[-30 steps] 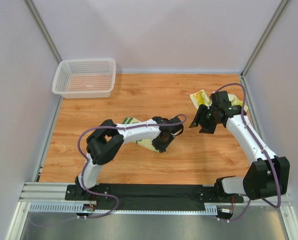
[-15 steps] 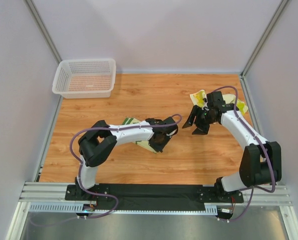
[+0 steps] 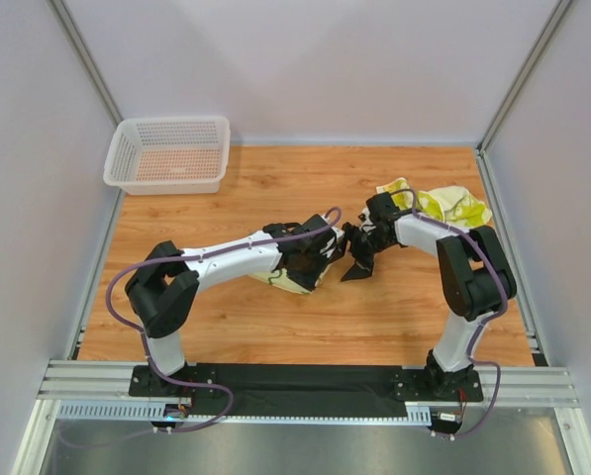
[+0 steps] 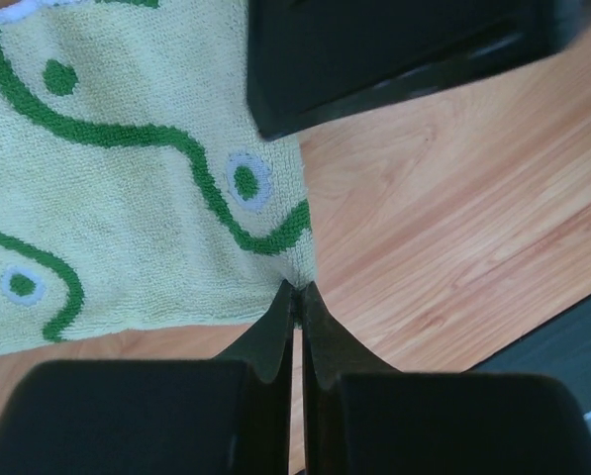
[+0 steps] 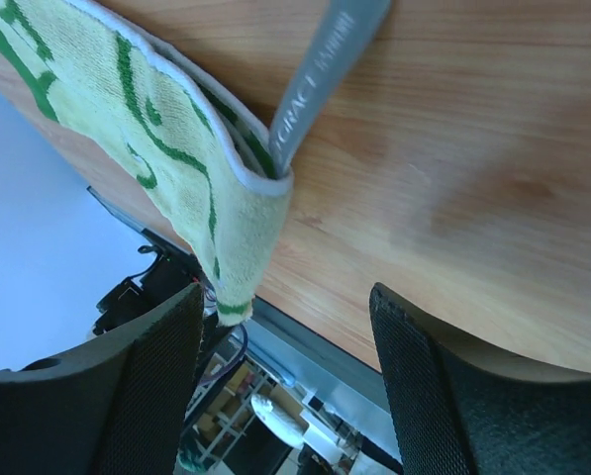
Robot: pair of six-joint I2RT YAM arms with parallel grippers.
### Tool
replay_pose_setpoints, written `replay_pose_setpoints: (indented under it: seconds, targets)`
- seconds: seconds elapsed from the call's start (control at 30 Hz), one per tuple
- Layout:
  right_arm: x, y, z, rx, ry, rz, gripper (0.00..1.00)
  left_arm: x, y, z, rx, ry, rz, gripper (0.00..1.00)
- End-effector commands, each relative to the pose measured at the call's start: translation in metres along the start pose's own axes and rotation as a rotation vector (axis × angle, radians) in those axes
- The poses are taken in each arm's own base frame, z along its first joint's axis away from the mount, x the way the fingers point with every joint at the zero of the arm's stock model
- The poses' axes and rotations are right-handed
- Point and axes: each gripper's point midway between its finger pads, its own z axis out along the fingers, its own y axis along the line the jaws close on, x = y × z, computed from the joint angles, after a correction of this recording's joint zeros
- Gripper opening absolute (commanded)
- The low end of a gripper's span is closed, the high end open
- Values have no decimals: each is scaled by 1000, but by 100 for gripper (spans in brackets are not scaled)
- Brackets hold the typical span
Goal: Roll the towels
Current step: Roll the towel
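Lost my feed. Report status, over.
Left gripper shut on corner of lime-yellow terry towel with green squiggles, not yet rolled. Right gripper open beside it. Second towel crumpled far right. Nothing blocking.

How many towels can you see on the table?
2. One spread-out towel lies in the middle; one crumpled towel sits far right, at the back. More could hide inside that heap.

My left pincer (image 4: pixel 295 289) pinches the corner of a flat towel (image 4: pixel 127 198), lime with green squiggles, at centre; a crumpled towel (image 3: pixel 453 206) lies at two o'clock.
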Motion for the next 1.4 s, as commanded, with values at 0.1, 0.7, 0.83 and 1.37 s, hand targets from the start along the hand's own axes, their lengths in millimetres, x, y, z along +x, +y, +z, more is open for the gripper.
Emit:
replay_pose_setpoints:
  seconds: [0.1, 0.7, 0.83, 1.37]
  targets:
    - [-19, 38, 23, -98, -11, -31, 70, -7, -6, -17, 47, -55, -1, 0]
    - [-38, 24, 19, 59, -86, -83, 4, 16, -9, -17, 118, -7, -31, 0]
    - [-42, 19, 12, 117, -108, -101, 1, 21, -12, -14, 157, 22, -40, 0]
    - [-61, 33, -50, 270, -287, -250, 40, 17, -16, -14, 351, 78, -220, 0]
